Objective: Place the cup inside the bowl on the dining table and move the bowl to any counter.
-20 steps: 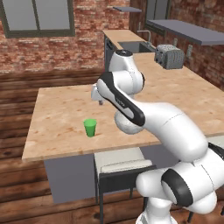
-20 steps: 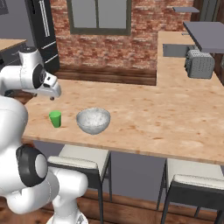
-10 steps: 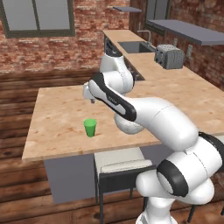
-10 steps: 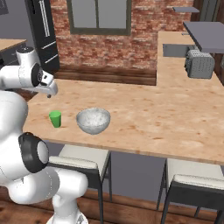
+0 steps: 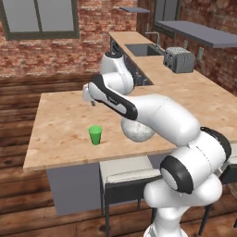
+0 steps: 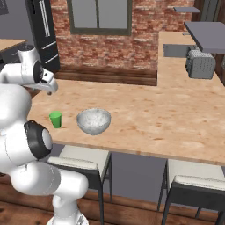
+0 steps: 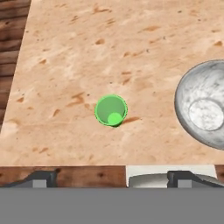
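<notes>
While my gripper (image 5: 91, 102) is hanging open above the dining table (image 5: 60, 139) in the left base view, the cup (image 5: 95, 135) is standing empty beside the bowl (image 5: 138, 131). Right base view: both are sitting apart. Hand view: bowl is holding nothing.

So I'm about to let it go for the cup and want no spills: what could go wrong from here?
The cup is small and light, so the open claw above it could knock it over if it descends off-centre. It stands near the dining table front edge and could roll off. The bowl stands close beside it.
</notes>
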